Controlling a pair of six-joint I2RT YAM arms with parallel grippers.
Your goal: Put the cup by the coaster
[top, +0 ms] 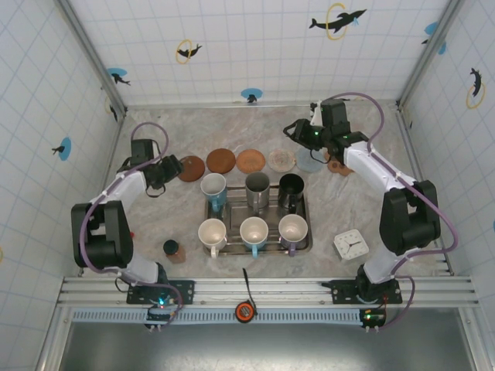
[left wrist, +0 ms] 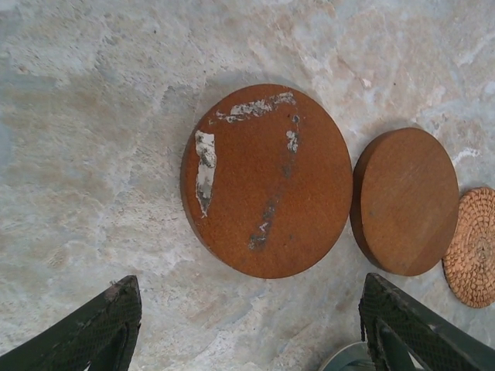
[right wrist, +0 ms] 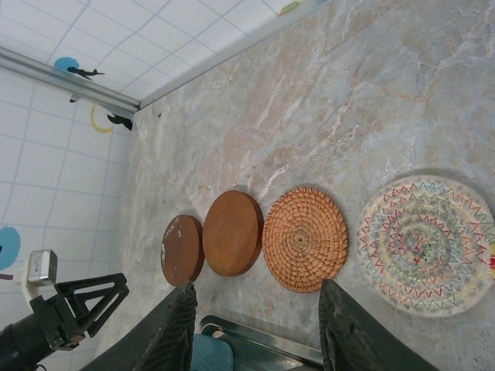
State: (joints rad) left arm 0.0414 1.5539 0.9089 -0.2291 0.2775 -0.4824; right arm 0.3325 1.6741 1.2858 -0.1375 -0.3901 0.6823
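Marble table (top: 371, 154): metal tray (top: 308, 232) mid-table, nearer the near edge. Jaws wide and empty, left gripper (left wrist: 249, 282) hangs over the table's left-rear part; right gripper (right wrist: 257, 290), jaws partly parted and empty, over its right-rear part. Six cups (top: 213, 185) stand upright in the tray, two rows of three; round coasters (top: 221, 160) line up on the bare top just behind the tray's far rim.

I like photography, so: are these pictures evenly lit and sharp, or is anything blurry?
Top external: even, soft light, faint shadows. Left wrist: scuffed coaster sharp, soft shadow at its left edge; fingers dark, slightly blurred. Right wrist: woven coaster crisp.
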